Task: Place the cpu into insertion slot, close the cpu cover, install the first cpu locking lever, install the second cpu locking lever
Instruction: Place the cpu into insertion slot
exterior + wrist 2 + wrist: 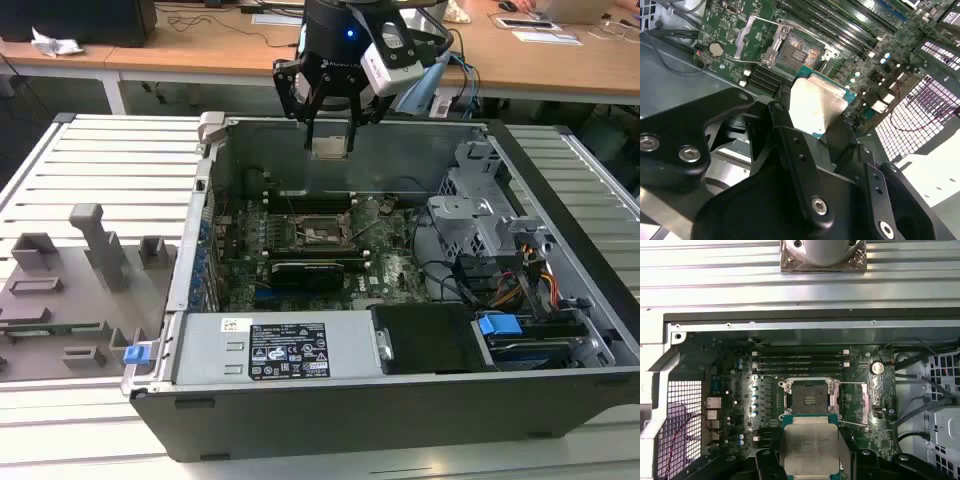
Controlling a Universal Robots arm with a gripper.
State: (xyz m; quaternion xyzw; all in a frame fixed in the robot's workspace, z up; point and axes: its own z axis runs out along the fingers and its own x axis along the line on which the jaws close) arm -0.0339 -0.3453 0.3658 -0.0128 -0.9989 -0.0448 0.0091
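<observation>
2 black fingers (790, 145) of the gripper (330, 128) press on opposite edges of the cpu (815, 102), pinching it flat between them. Its silver-grey top and green rim show in both wrist views. In the exterior view the chip hangs in the air over the open computer case (300, 410), level with the case's far wall and well clear of the board below.

Under it, the insertion slot (810, 400) sits bare on the green circuit board (735, 405), its dark square contact field uncovered. The cpu cover (746, 36) is swung open and stands beside the slot, with the board visible through its window. Thin wire rods run along the cover's edges.

4 long narrow memory slots (800, 360) lie just beside the socket, on the side towards the case wall. A black expansion card (315, 270) lies on the socket's other side, and beyond it a grey power supply (275, 350) with a label sits at the near edge of the case.

The case rests on a slatted table (110, 160). On the exterior view's left, a grey fixture (70, 290) with upright blocks lies on that table.
</observation>
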